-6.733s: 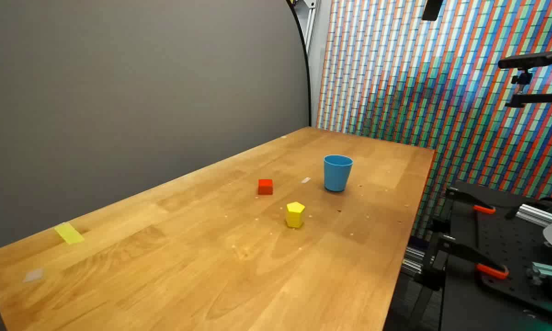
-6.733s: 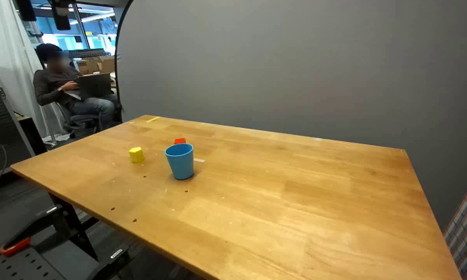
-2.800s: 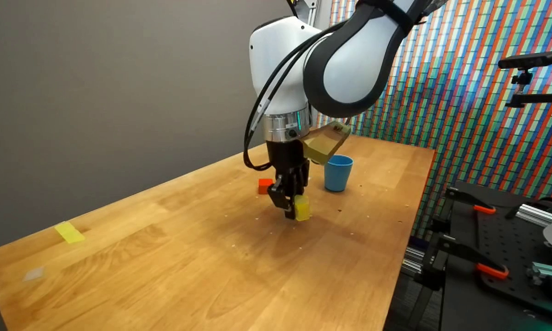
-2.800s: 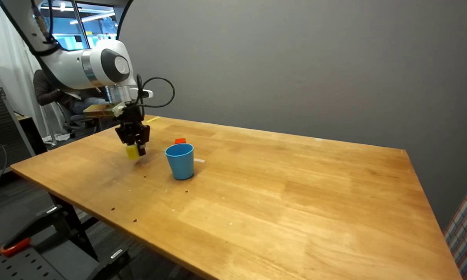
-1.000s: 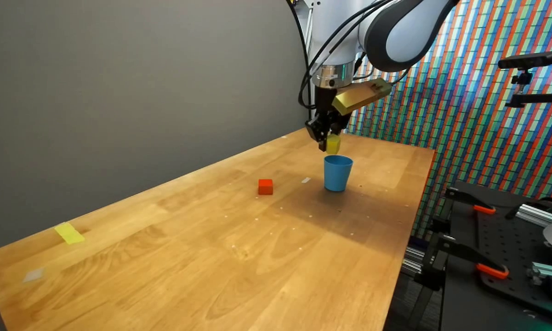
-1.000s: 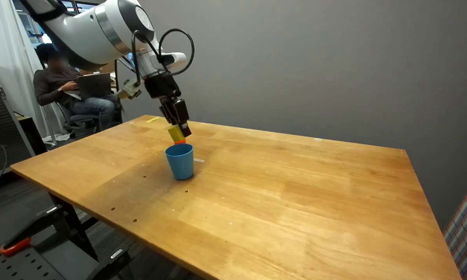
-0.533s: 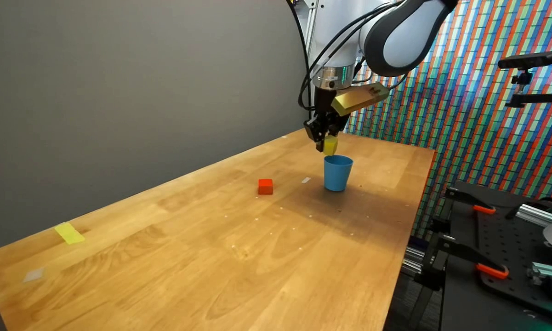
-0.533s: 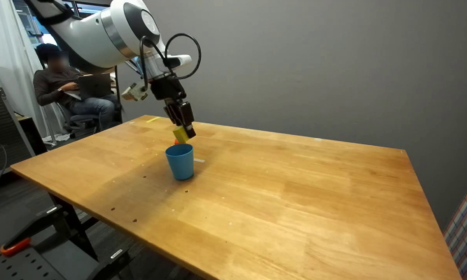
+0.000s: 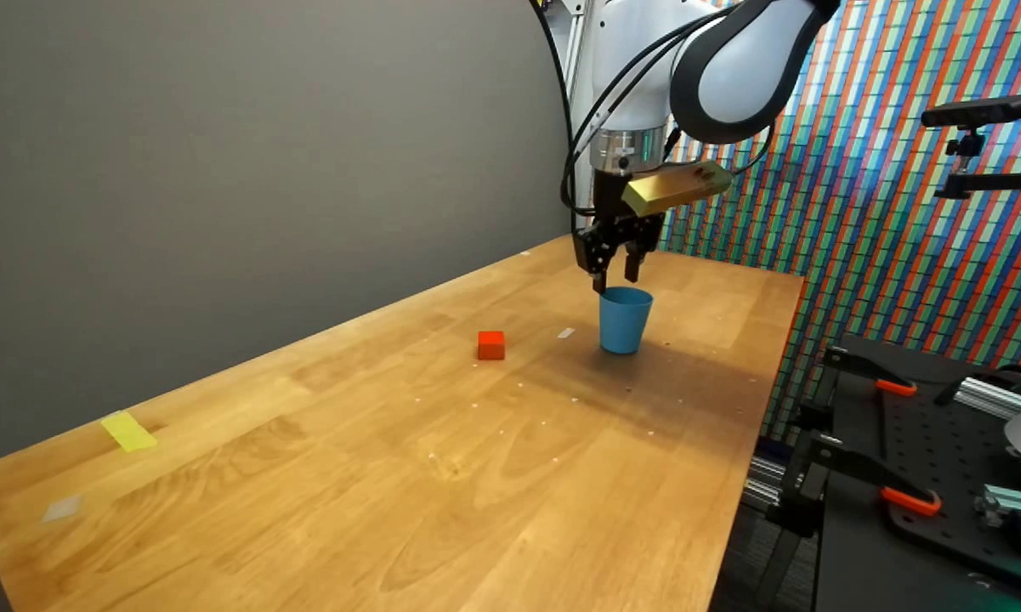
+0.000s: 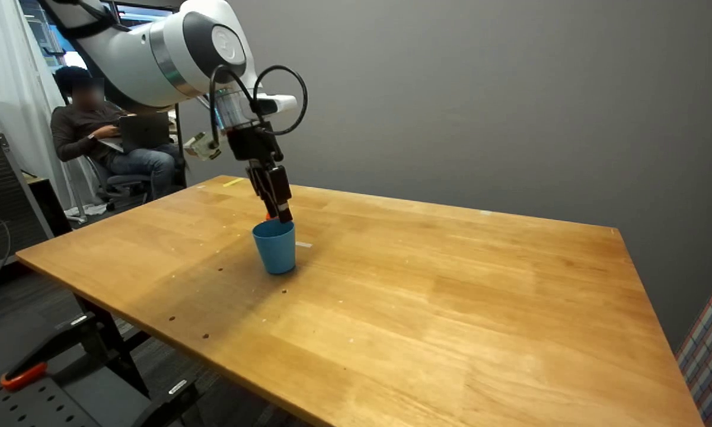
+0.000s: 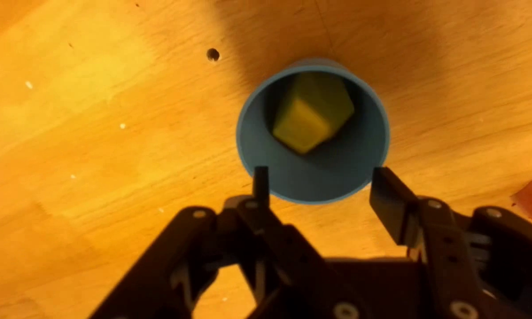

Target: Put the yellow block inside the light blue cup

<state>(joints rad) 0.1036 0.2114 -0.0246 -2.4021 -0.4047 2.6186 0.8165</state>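
The light blue cup (image 9: 622, 327) stands upright on the wooden table, and it shows in both exterior views. Looking down from the wrist, I see the yellow block (image 11: 305, 126) lying tilted inside the cup (image 11: 251, 133). From outside, the cup's wall hides the block. My gripper (image 11: 321, 177) is open above one side of the rim, its two fingers apart with nothing between them. In an exterior view the fingertips (image 10: 285, 218) come down right at the rim; whether they touch it I cannot tell.
A small red block (image 9: 490, 345) sits on the table near the cup; in an exterior view the gripper and cup partly hide it. A flat pale yellow strip (image 9: 129, 431) lies at the table's far end. Black clamps (image 9: 876, 480) are beside the table's edge.
Half a second ago the gripper held the yellow block just over the cup. Since then its fingers have spread, the arm has come slightly lower, and the block has dropped into the cup.
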